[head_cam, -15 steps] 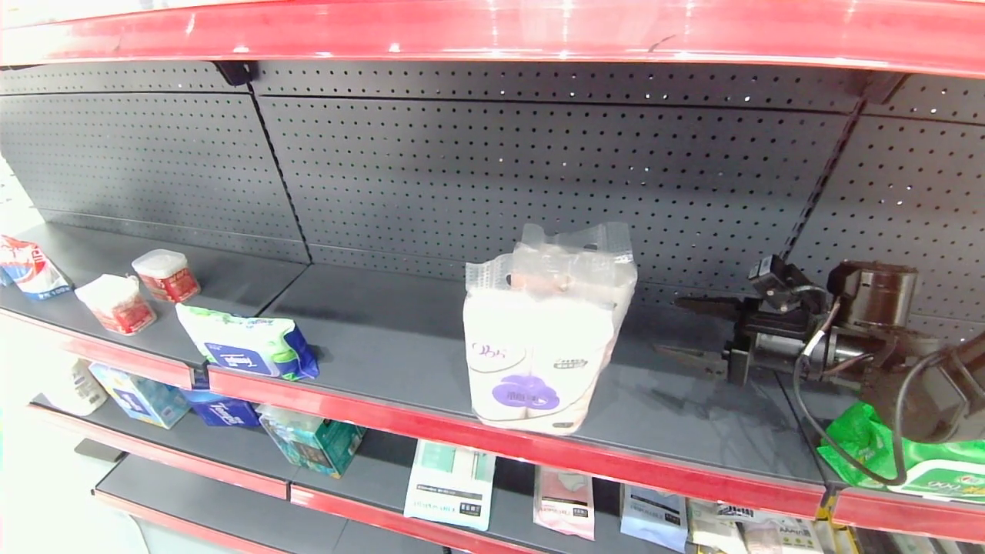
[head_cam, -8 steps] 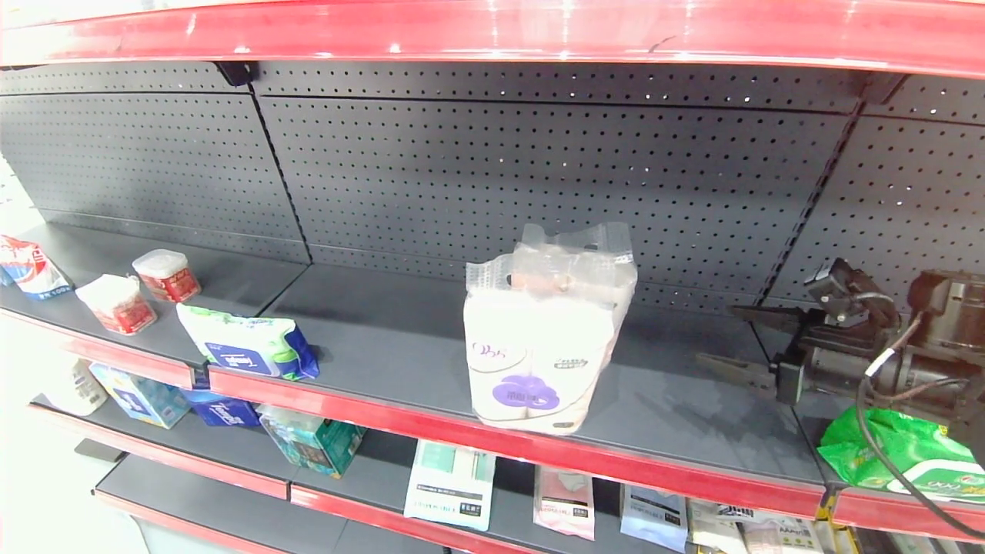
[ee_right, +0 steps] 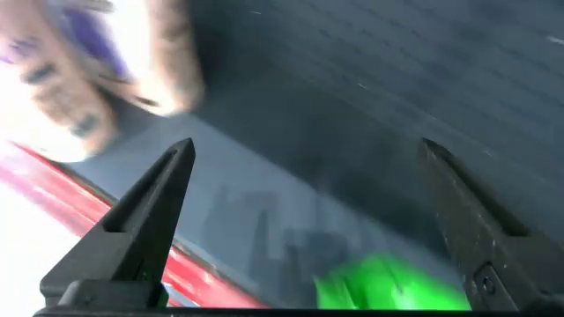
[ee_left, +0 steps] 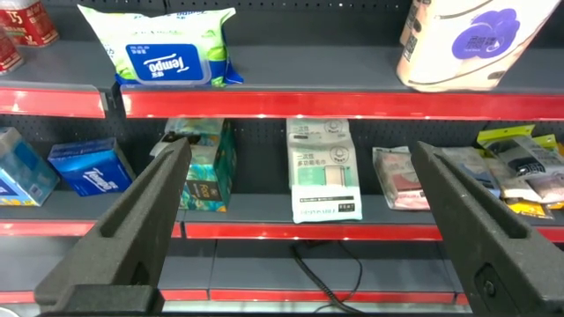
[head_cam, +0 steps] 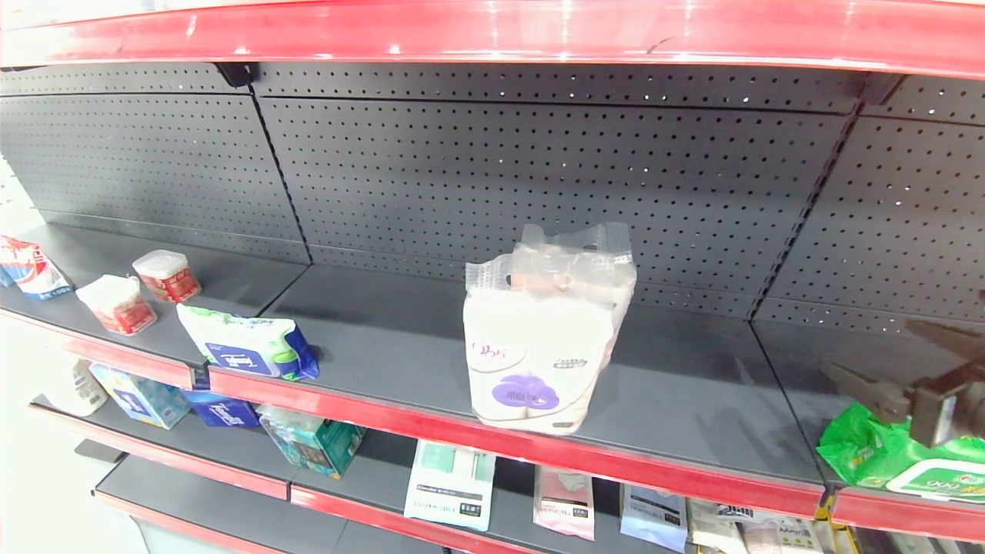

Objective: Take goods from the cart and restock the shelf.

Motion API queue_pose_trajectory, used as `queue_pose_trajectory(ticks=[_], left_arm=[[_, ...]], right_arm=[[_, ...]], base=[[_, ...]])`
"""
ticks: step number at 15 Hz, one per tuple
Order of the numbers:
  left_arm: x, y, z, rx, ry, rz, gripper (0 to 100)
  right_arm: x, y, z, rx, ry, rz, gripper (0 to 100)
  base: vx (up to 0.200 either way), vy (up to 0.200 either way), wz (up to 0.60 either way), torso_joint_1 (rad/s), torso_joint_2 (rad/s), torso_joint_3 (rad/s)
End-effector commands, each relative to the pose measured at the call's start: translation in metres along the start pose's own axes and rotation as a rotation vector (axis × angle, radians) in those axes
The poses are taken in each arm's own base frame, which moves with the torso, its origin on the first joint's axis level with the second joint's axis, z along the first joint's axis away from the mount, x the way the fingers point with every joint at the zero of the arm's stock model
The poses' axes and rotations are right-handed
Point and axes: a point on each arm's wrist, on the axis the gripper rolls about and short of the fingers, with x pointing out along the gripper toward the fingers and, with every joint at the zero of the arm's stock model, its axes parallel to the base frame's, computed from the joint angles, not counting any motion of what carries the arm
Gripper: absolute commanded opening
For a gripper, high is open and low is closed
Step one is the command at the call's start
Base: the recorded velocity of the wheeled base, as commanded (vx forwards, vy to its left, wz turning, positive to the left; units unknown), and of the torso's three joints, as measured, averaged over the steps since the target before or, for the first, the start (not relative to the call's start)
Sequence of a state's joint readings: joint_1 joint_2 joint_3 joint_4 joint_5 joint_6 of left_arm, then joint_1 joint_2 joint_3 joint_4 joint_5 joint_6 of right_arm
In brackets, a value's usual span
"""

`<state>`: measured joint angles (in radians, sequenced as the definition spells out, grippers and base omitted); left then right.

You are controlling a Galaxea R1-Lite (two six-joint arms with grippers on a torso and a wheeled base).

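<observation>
A white toilet paper pack (head_cam: 542, 338) with a purple label and clear plastic handle stands upright near the front edge of the middle shelf (head_cam: 385, 338). My right gripper (head_cam: 866, 346) is open and holds nothing, far to the right of the pack, just above a green wipes pack (head_cam: 877, 454). In the right wrist view, the right gripper (ee_right: 306, 145) spreads over the shelf, with the toilet paper pack (ee_right: 79, 62) blurred off to one side and the green wipes pack (ee_right: 388, 286) close by. My left gripper (ee_left: 301, 150) is open and holds nothing, out in front of the lower shelves.
A blue and green wipes pack (head_cam: 246, 342), two red tubs (head_cam: 115, 304) and a bag (head_cam: 31, 269) lie on the shelf's left part. Bare shelf runs either side of the toilet paper. The lower shelves (ee_left: 264, 211) carry boxes and pouches. A red shelf lip (head_cam: 492, 31) overhangs.
My right gripper has pulled back to the right and up, away from the toilet paper pack, staying open. The pack has stayed where it stood.
</observation>
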<state>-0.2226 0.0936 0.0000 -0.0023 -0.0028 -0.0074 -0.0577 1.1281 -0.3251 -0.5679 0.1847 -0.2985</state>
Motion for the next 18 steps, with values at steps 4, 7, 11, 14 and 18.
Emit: queue_pose_trajectory(ticks=[4,7,11,14,18], left_arm=[[0.000,0.000,0.000,0.000,0.001,0.000,100],[0.000,0.000,0.000,0.000,0.002,0.000,100],[0.000,0.000,0.000,0.000,0.001,0.000,100],[0.000,0.000,0.000,0.000,0.001,0.000,100],[0.000,0.000,0.000,0.000,0.001,0.000,100]], right_arm=[[-0.122,0.034,-0.042,0.115,-0.140,-0.188,100],[-0.148,0.055,-0.092,0.118,-0.203,-0.151,100],[-0.135,0.057,-0.115,0.182,-0.146,-0.234,100],[-0.136,0.059,-0.113,0.257,-0.169,-0.146,100],[-0.135,0.059,-0.113,0.263,-0.152,-0.126,100]], base=[[0.000,0.000,0.00,0.000,0.00,0.000],[0.000,0.000,0.00,0.000,0.00,0.000],[0.000,0.000,0.00,0.000,0.00,0.000],[0.000,0.000,0.00,0.000,0.00,0.000],[0.000,0.000,0.00,0.000,0.00,0.000]])
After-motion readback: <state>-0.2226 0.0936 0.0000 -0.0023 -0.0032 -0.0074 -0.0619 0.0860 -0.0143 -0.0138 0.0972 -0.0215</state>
